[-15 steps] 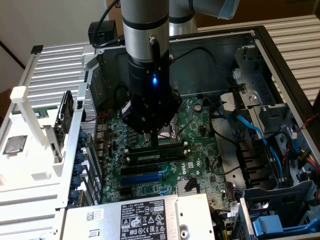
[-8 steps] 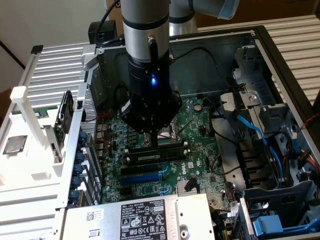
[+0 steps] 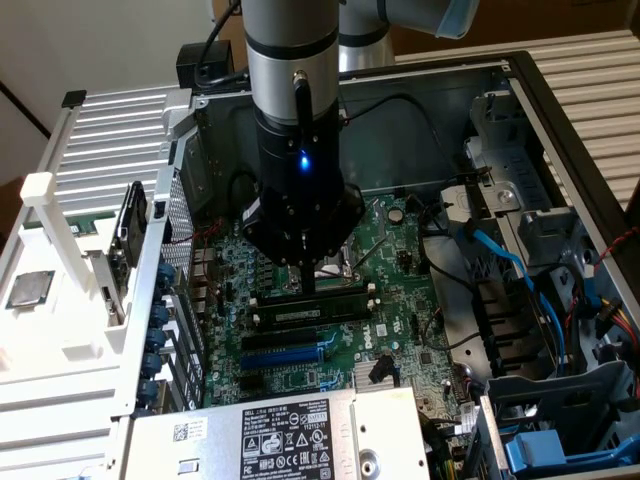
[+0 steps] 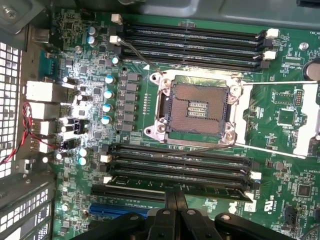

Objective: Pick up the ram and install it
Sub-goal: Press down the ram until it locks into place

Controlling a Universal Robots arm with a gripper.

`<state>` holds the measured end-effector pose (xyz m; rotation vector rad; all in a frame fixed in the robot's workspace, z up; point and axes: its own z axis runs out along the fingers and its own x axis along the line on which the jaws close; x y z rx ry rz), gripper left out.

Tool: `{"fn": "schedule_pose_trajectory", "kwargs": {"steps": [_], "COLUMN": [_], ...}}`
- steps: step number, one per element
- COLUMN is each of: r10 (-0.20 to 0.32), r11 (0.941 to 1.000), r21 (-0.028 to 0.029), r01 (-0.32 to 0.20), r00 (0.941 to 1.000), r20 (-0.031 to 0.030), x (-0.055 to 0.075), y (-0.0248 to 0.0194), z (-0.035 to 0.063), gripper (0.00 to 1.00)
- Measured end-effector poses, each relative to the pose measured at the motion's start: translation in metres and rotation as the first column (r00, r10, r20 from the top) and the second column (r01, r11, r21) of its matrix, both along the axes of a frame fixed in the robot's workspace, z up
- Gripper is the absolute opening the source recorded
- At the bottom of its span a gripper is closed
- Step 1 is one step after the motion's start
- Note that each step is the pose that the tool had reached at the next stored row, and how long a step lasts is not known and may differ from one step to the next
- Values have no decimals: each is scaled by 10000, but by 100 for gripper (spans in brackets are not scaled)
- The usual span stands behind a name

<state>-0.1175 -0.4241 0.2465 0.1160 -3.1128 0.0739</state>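
Inside the open computer case, the gripper [image 4: 175, 200] presses its fingers together onto the ram [image 3: 308, 310], which lies seated in a memory slot at six o'clock from the bare processor socket [image 4: 196, 107].

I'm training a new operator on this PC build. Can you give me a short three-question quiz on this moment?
1. True or false: the gripper is shut, pressing down on the ram.
2. The CPU socket is: A) empty, B) filled, C) under a cooler?
3. What colour is the expansion slot beside the ram?

Key: 1 true; 2 A; 3 blue.
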Motion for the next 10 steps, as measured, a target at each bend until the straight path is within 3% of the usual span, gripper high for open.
{"fn": "schedule_pose_trajectory", "kwargs": {"steps": [10], "r10": [-306], "r11": [9995], "r21": [-23], "r01": [306], "r00": [9995], "r20": [1], "x": [26], "y": [10], "z": [0], "gripper": [10]}}
